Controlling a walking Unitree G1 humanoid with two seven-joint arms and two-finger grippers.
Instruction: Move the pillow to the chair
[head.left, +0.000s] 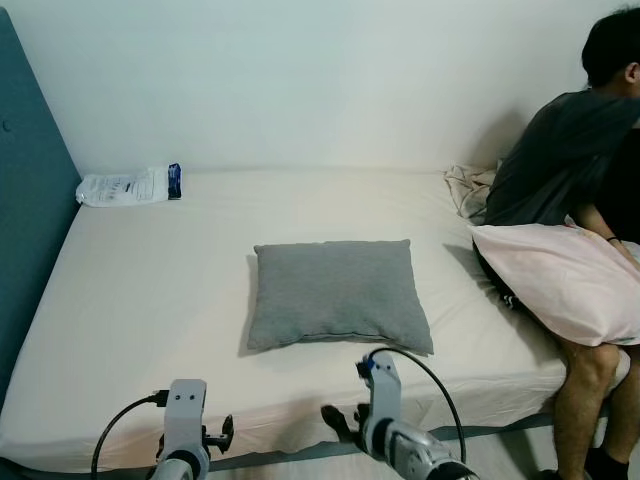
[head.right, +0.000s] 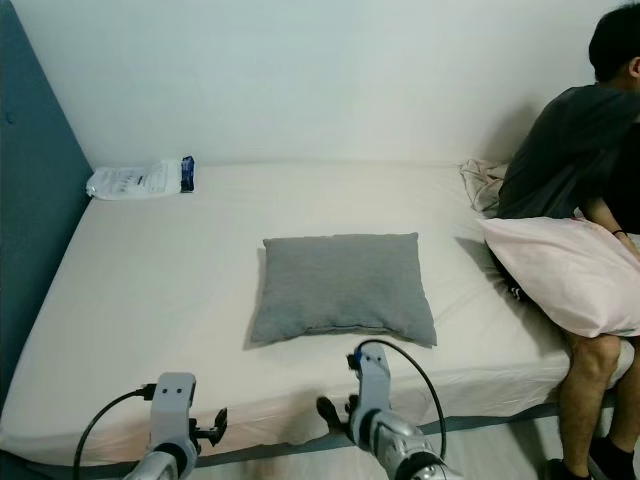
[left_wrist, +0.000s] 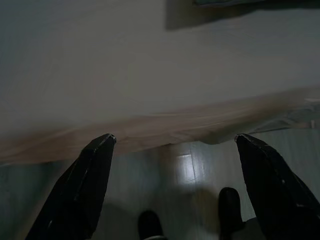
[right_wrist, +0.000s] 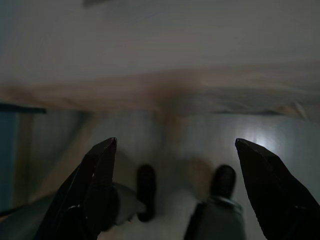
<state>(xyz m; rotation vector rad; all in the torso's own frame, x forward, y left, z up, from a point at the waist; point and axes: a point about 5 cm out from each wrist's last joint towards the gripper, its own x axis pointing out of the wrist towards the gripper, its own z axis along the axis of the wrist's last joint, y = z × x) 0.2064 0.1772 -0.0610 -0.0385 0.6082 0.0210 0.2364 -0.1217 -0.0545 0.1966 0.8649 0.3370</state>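
Far left, a white packet lies by the blue headboard at the far corner of the bed, and the left gripper hangs low past the bed's near edge with its fingers spread wide. Centrally, the grey pillow lies flat on the sheet, with the right gripper low before the near edge, fingers likewise wide apart. On the right, a person sits on the bed's edge holding a pale pink pillow.

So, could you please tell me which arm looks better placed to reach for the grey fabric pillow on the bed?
Probably the right. The right gripper, fingers open, hangs below the bed edge almost directly before the grey rectangular fabric pillow; the left gripper, also open, sits further to its left.
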